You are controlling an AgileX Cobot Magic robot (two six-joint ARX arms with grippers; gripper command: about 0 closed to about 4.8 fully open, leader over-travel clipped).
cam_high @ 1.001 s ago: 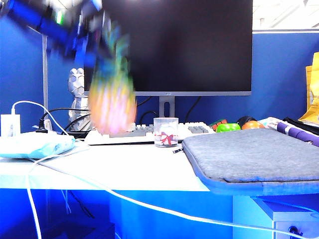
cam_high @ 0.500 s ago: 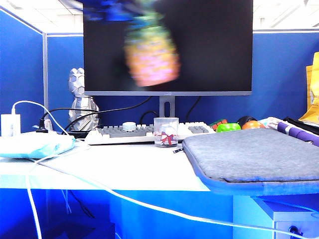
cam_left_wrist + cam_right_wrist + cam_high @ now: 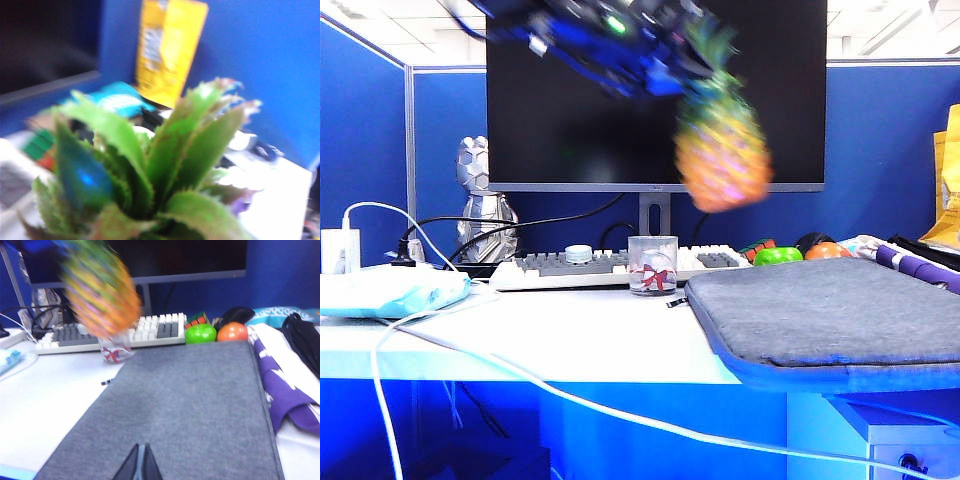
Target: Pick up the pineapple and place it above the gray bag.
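The pineapple (image 3: 720, 150) hangs blurred in the air before the monitor, crown up, orange body down, above and just left of the gray bag's near-left corner. My left gripper (image 3: 682, 62) reaches in from the upper left, shut on its leaf crown. In the left wrist view the green leaves (image 3: 165, 160) fill the picture and hide the fingers. The gray bag (image 3: 830, 310) lies flat on the right of the table. The right wrist view shows the pineapple (image 3: 102, 287) over the glass cup, beyond the bag (image 3: 190, 410). My right gripper (image 3: 141, 449) is shut, low in front of the bag's near edge.
A glass cup (image 3: 652, 265) stands by the bag's left corner, with a keyboard (image 3: 570, 268) and monitor (image 3: 570, 120) behind. Green (image 3: 778, 256) and orange (image 3: 825, 251) toy fruits sit behind the bag. A light-blue cloth bundle (image 3: 390, 290) and white cables (image 3: 520, 375) lie left; purple cloth (image 3: 280, 385) lies right.
The left arm has lifted the pineapple from near the keyboard on the left, swung it up and rightward across the monitor, and it now hangs lower, close to the bag.
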